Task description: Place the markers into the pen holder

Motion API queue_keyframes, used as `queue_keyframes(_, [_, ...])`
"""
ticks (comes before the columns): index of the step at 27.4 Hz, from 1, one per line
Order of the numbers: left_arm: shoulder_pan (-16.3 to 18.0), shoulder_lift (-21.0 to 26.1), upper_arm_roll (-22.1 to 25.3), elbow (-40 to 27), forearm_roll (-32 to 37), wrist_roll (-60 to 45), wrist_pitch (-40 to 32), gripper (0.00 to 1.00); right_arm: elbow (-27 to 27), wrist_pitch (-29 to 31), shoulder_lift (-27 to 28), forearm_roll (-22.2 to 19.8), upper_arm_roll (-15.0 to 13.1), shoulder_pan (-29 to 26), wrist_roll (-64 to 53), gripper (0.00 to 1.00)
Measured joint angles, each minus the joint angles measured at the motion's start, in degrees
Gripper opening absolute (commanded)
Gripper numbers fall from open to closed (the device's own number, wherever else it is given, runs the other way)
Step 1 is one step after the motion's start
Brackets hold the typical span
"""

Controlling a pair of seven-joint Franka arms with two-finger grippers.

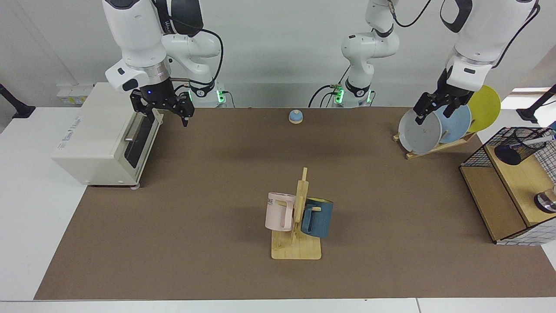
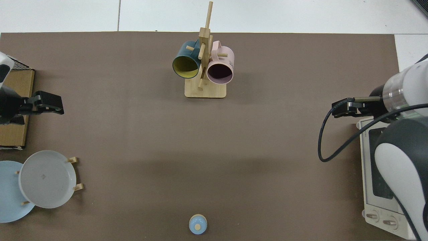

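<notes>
Pen holder (image 1: 519,145): a small black wire-mesh cup with a solid dark base, standing upright on the wooden shelf (image 1: 521,176) inside a black wire basket (image 1: 486,148) at the table's edge beside the left arm's end, base down, mouth up. Marker (image 1: 538,140): slim, white-barrelled, sticking out of the cup's mouth at a slant; its cap end too small to make out; out of sight in the top view. Left gripper (image 1: 430,114) raised above the table near the plate rack, in front of the grey plate (image 1: 419,131), with a blue plate (image 1: 456,118) and a yellow plate (image 1: 486,108) leaning behind; fingers spread apart, holding nothing, well apart from the cup. In the top view, the same gripper (image 2: 46,103) at the table's side edge, over the shelf's corner. Right gripper (image 1: 167,111) waiting high beside the toaster oven (image 1: 100,137) at the opposite end of the table; fingers parted and empty there too; in the top view (image 2: 344,108) just off the oven's corner. On the brown mat (image 1: 217,195), near its front edge, a wooden mug stand (image 1: 297,234) carrying a pink mug (image 1: 279,211) and a blue mug (image 1: 318,217); near the back edge, a small blue bell (image 1: 296,116).
</notes>
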Motion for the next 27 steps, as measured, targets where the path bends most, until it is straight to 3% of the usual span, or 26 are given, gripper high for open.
queue_keyframes(9, [0.0,-0.2,3.9,0.0,-0.1,5.4,0.0,1.00,0.0,0.0,0.0,0.0,0.0,0.0,0.0,1.00])
queue_keyframes(27, [-0.8,-0.2,3.4,0.0,-0.2,9.7,-0.1,1.00,0.0,0.0,0.0,0.0,0.0,0.0,0.0,1.00])
